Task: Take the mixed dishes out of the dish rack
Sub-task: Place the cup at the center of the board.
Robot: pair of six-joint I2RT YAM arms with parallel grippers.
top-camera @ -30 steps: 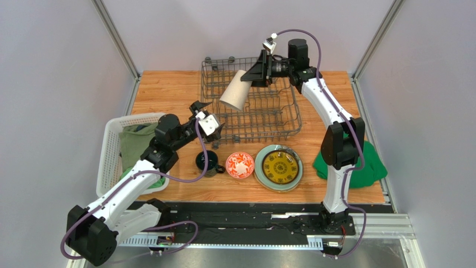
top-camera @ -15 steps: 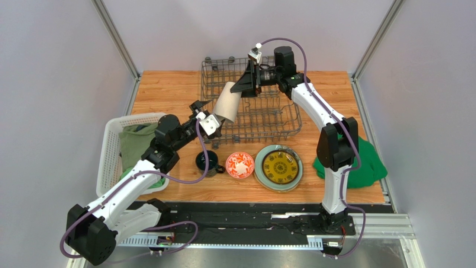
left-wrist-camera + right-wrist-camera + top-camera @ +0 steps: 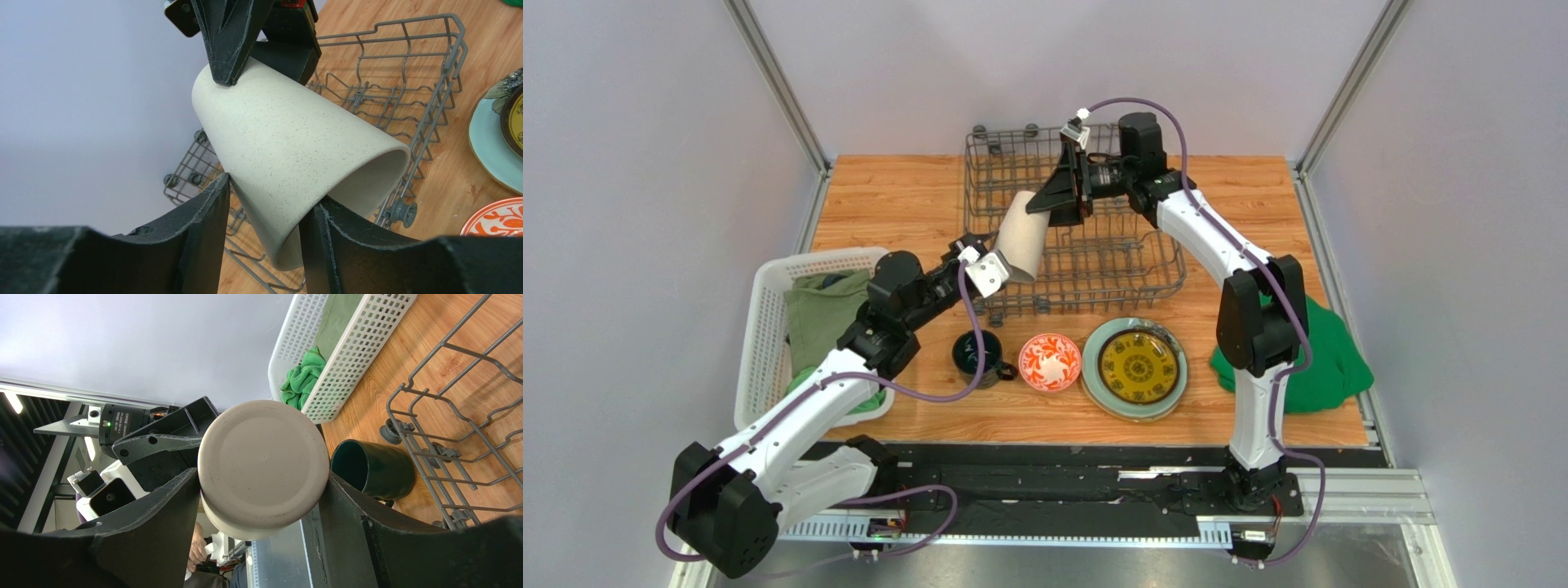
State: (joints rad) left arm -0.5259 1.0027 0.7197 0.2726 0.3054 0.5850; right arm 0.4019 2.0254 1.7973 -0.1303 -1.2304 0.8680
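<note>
Since a second ago my right arm has swung the beige tumbler [image 3: 1019, 233] leftward out over the near-left corner of the dish rack [image 3: 1174, 263], and my left arm has stayed waiting to meet it. My right jaws are clamped on the tumbler's closed base, holding it tilted in the air with the mouth pointing down toward my left wrist. My left jaws sit either side of the open rim and are drawing in. From the left wrist view I cannot tell whether they have actually gripped it yet. The dark teal mug [image 3: 976, 355], the red-and-white bowl [image 3: 1051, 361] and the yellow patterned plate [image 3: 1136, 365], stacked on the pale green plate [image 3: 1095, 380], already stand on the bench [image 3: 891, 196] in front of the rack. I see nothing else among the tines, so I judge this tumbler the last piece: finish the handover, then set it down by the mug.
</note>
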